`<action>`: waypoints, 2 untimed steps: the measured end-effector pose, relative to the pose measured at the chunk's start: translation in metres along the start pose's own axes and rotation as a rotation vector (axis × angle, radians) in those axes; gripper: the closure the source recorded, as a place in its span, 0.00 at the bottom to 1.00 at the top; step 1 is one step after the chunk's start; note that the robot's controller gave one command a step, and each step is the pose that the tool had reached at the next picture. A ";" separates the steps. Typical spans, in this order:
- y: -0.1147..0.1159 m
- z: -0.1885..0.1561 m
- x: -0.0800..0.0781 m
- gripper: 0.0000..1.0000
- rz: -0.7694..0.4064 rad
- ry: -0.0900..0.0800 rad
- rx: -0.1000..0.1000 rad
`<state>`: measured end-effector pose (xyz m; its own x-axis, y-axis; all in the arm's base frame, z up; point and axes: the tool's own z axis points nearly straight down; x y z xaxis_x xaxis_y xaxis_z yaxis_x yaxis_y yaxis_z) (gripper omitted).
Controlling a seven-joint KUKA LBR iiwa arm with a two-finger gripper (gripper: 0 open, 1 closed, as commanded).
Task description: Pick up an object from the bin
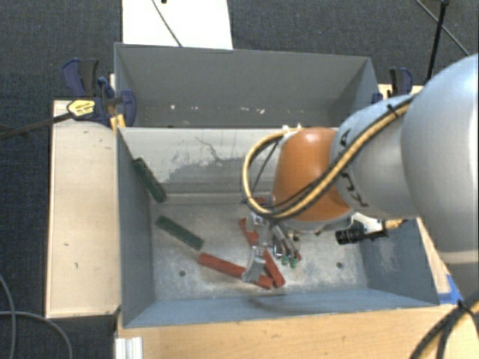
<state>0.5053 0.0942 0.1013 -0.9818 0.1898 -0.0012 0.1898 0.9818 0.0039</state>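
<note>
Red bar (277, 278) lies front-centre in the bin (135, 245), just under the claw (263, 265); claw opening can't be told, so straddle it squarely, clear of the longer red stick (220, 264).

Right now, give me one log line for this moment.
gripper: low, front-centre of bin | beside it: red bars | green bars: left, apart | pick: nothing lifted yet

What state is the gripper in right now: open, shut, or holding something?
Gripper: open or shut cannot be told; it sits low among the red bars in the bin.
</note>
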 end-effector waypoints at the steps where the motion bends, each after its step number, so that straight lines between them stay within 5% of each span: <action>1: 0.010 0.001 0.020 0.00 0.062 0.005 0.004; 2: 0.005 0.032 0.025 0.00 0.115 0.000 0.003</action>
<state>0.4814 0.1044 0.0697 -0.9536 0.3010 -0.0007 0.3010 0.9536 0.0005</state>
